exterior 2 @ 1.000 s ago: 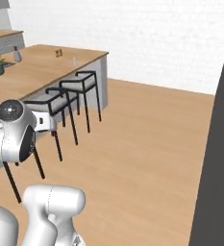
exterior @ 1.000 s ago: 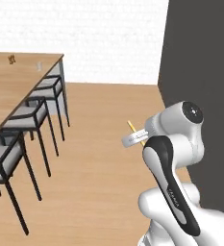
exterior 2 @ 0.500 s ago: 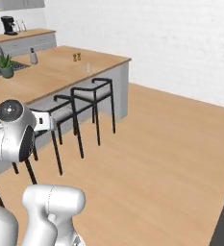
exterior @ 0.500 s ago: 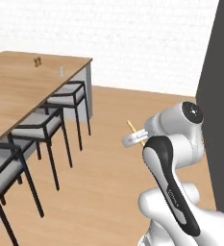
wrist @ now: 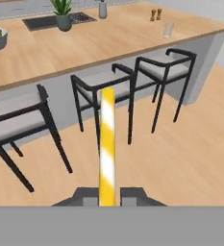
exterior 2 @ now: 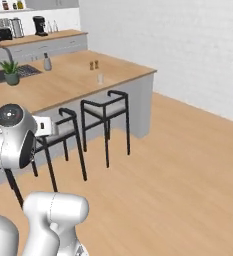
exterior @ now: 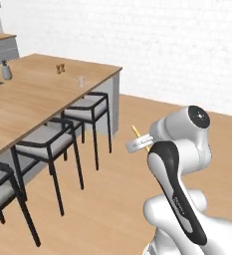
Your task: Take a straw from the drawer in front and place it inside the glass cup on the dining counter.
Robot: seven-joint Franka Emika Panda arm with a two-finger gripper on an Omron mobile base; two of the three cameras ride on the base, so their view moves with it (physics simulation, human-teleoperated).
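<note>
Straw (wrist: pixel 107 144) clamped between the 2 dark fingertips of the claw (wrist: pixel 107 196), jaws closed tight on its lower end. It juts straight out ahead of the hand, which looks like a sensible carry: shaft in line with the claw, so it can later be tipped end-first into a narrow mouth. From the left base view the straw's free end (exterior: pixel 136 131) pokes up past the wrist, arm folded in close to the body (a tucked travel posture, likely to keep the load steady while the base drives).

Straw: thin, rigid-looking, straight stick, yellow with paler bands, smooth. Slender enough that a small tilt in the grip would swing the tip wide.

Glass cup (exterior: pixel 80 81) stands upright on the dining counter (exterior: pixel 33 102), near the far end, well apart from the claw. Also seen at (exterior 2: pixel 100 78) and (wrist: pixel 168 30). Clear, straight-sided, small; mouth is narrow next to the straw's length, so aim will matter.

Counter: broad light-wood slab, matte grain, grey base. 2 tiny brown shakers (exterior: pixel 60 68) sit just beyond the cup; a grey soap bottle (exterior: pixel 6 70) further along, a potted plant (wrist: pixel 62 11) by the sink.

Stools (exterior: pixel 90 106) with black tube frames and grey padded seats line the near edge, between robot and cup. Judgement: the reach must go over them.

Stage: straw picked, carry under way, placement not yet done.
</note>
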